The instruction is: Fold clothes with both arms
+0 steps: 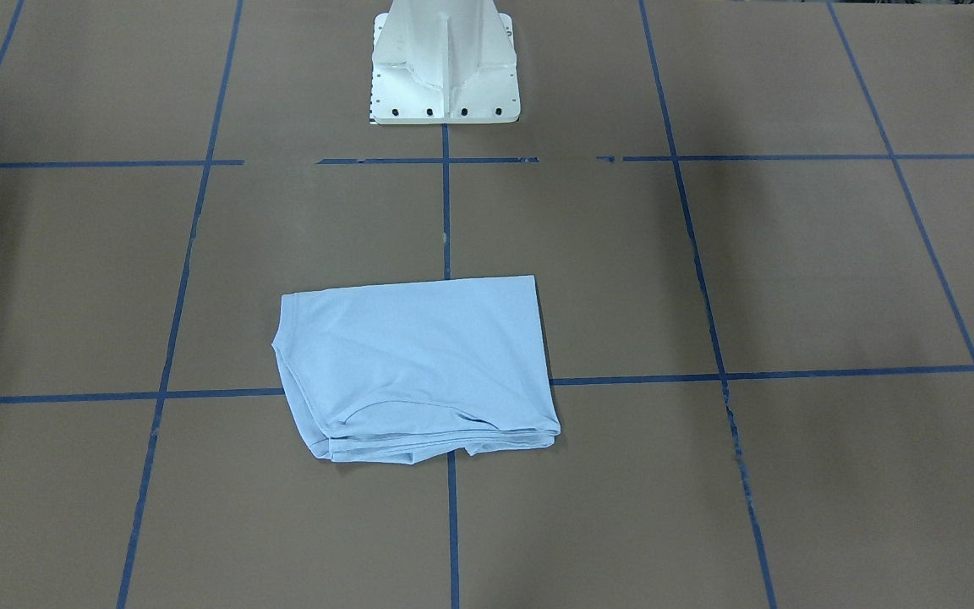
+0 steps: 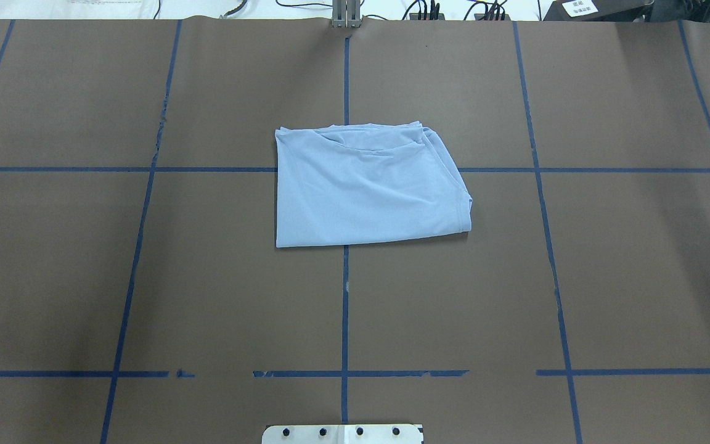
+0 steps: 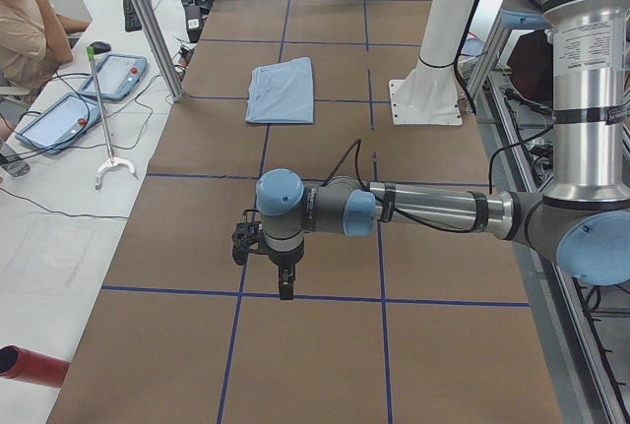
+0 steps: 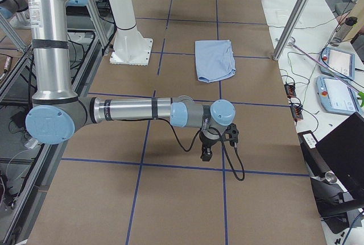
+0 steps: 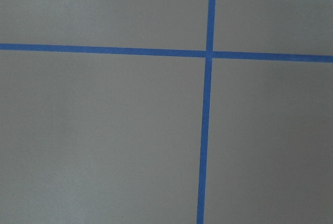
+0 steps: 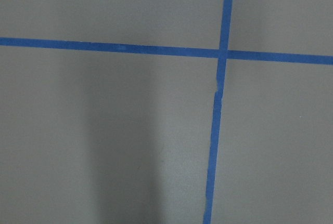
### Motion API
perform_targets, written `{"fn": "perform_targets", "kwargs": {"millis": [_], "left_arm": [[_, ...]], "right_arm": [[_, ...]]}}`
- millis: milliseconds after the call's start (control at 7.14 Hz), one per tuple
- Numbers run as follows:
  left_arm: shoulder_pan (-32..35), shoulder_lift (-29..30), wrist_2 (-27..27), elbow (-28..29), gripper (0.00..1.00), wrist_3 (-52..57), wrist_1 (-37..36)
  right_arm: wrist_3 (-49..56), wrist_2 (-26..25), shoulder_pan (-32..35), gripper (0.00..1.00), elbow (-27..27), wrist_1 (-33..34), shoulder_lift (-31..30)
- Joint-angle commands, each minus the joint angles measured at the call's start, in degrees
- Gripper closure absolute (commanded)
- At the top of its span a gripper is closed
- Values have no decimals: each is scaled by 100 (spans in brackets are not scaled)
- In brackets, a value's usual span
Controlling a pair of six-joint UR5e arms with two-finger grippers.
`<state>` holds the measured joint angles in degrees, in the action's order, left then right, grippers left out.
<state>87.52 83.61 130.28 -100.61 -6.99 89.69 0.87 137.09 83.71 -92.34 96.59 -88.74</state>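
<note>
Evidently, front-facing and overhead, the T-shirt (image 1: 415, 364) is seen folded at the middle of the table (image 1: 791, 254), so the folding is judged nearly done. In the side views the left gripper (image 3: 285, 289) and right gripper (image 4: 206, 154) are poised well apart from it. No cloth is seen in either and their opening cannot be told; at most one further fold is called for.

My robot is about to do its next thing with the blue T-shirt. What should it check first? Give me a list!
1. The T-shirt lies flat on the table: ok, it is folded into a compact block.
2. Its folded edges line up: not ok, the layers at the edge away from the robot are uneven.
3. The left gripper is clear of the T-shirt: ok, it hangs over bare table far from it.
4. The right gripper is clear of the T-shirt: ok, it is far off at the other end.
5. Both grippers are open and ready: cannot tell, only the side views show them.
</note>
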Motion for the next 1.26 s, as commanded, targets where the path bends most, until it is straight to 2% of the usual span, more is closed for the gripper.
{"fn": "perform_targets", "kwargs": {"millis": [0, 1121], "left_arm": [[-7, -11, -20, 58, 0, 633, -30], [-24, -29, -20, 94, 0, 682, -31]], "right_arm": [[0, 2, 5, 0, -3, 0, -3], [0, 19, -3, 0, -3, 0, -3]]}}
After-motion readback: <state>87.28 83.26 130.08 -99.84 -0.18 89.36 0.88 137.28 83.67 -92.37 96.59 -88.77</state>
